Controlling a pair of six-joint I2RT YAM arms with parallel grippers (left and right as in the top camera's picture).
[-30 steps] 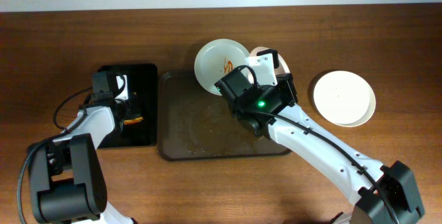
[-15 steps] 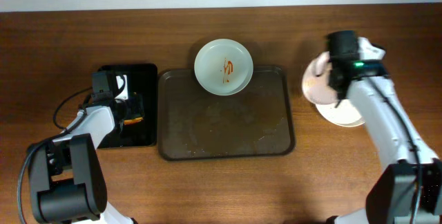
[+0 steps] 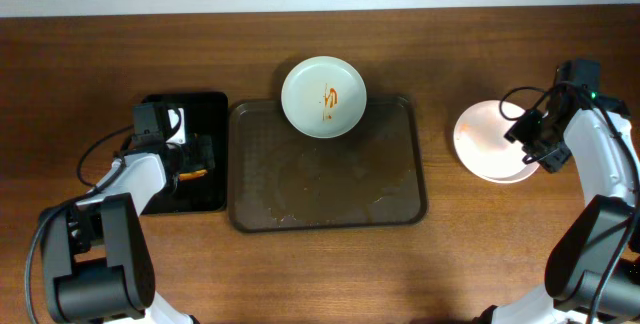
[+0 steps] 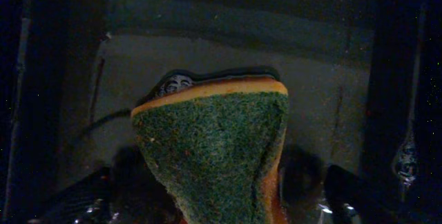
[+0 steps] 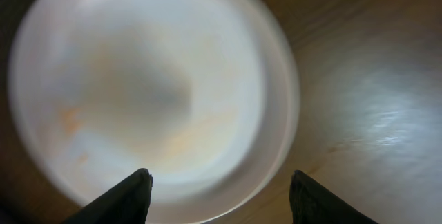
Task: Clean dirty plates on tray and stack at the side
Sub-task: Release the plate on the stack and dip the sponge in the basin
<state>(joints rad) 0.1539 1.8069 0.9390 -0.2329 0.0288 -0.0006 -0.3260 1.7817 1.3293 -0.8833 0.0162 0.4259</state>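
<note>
A white plate with orange smears lies on the far edge of the brown tray. At the right of the table sits a stack of white plates. In the right wrist view the top plate has faint orange marks. My right gripper hovers over the stack's right side, open and holding nothing. My left gripper is down in the black bin, open. A green and orange sponge stands between its spread fingers, with gaps on both sides.
The black bin sits just left of the tray. Bare wooden table runs along the front and lies between the tray and the plate stack. The tray's floor shows wet smears.
My right arm carried a plate from the tray to the stack at the right and opened, leaving it there. My left gripper opened wider around the sponge.
</note>
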